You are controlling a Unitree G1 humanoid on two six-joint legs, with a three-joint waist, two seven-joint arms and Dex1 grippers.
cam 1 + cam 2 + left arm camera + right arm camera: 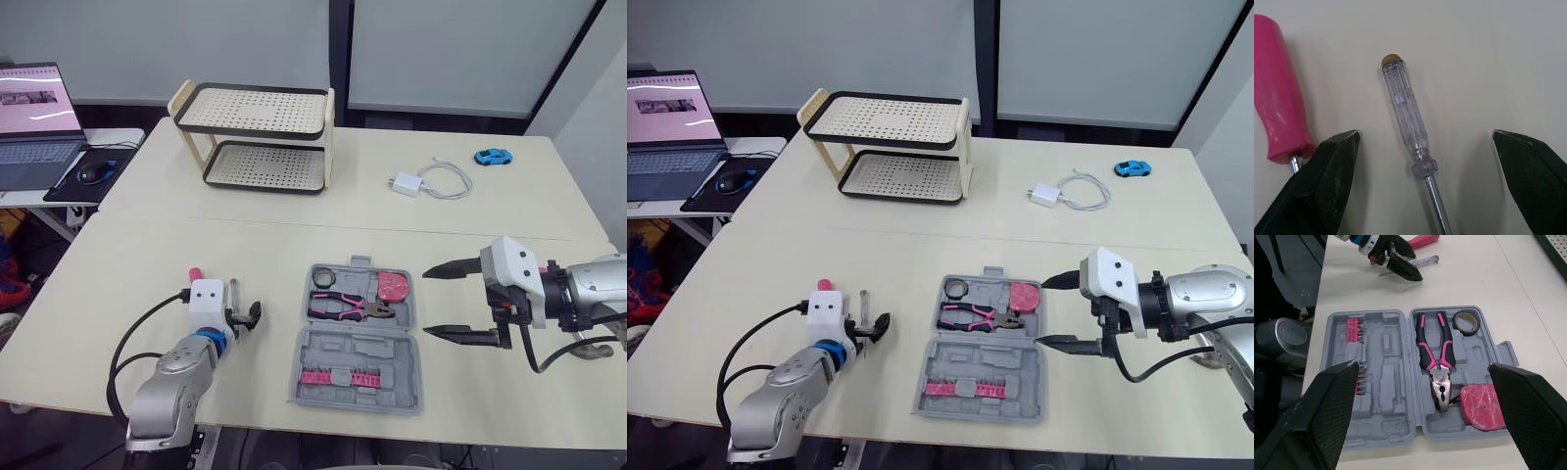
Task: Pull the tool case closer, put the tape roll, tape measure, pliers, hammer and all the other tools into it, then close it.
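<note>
Two of the tools lying loose on the table (118,294) are right at my left pincer (1425,133). A clear-handled screwdriver (1406,112) sits dead centre between the two fingers. A pink-handled tool (1278,93) is just outside one finger, with its metal neck about touching that fingertip; I can't tell what its working end is. The left pincer is spread wide with nothing in it, low over the screwdriver, one finger on each side of the handle so a squeeze would catch it. So my guess for the step in hand is grab the screwdriver and carry it over.

The tool case (392,384) lies open and flat between my two pincers, near the table's front edge, so I'd call the pulling-closer part done. The half right in front of my right pincer (428,304) holds the tape roll (324,278), pliers (348,308) and pink tape measure (393,286), each in its own moulded slot. The other half has a row of pink bits (323,377) plus bare slots.

The right pincer is also wide apart and holding nothing. It hovers just beside the case, fingertips pointing at it, handy for steadying the case or flipping it shut later.

One worry: that pink handle is so close to my left finger that closing could nudge it.
</note>
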